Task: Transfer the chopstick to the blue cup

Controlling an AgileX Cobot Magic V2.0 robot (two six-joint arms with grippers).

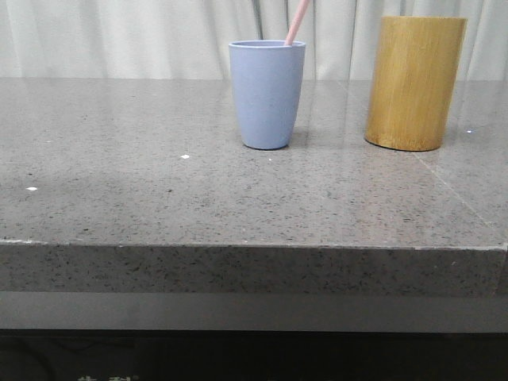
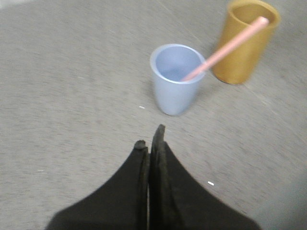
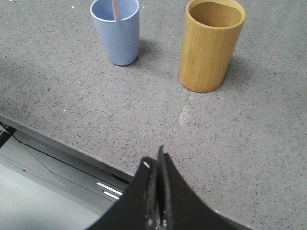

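Observation:
The blue cup [image 1: 267, 94] stands upright on the grey stone table, and a pale pink chopstick [image 1: 298, 21] leans out of it to the right. The left wrist view shows the cup [image 2: 175, 79] with the chopstick [image 2: 225, 49] resting on its rim. The right wrist view shows the cup [image 3: 116, 31] and a pink tip [image 3: 115, 8] inside. My left gripper [image 2: 149, 139] is shut and empty, some way short of the cup. My right gripper [image 3: 154, 158] is shut and empty over the table's front edge. Neither gripper shows in the front view.
A taller tan bamboo holder [image 1: 413, 82] stands to the right of the blue cup, also in the left wrist view [image 2: 244, 42] and the right wrist view [image 3: 209, 44], where its inside looks empty. The table's front edge [image 1: 254, 246] runs across the front view.

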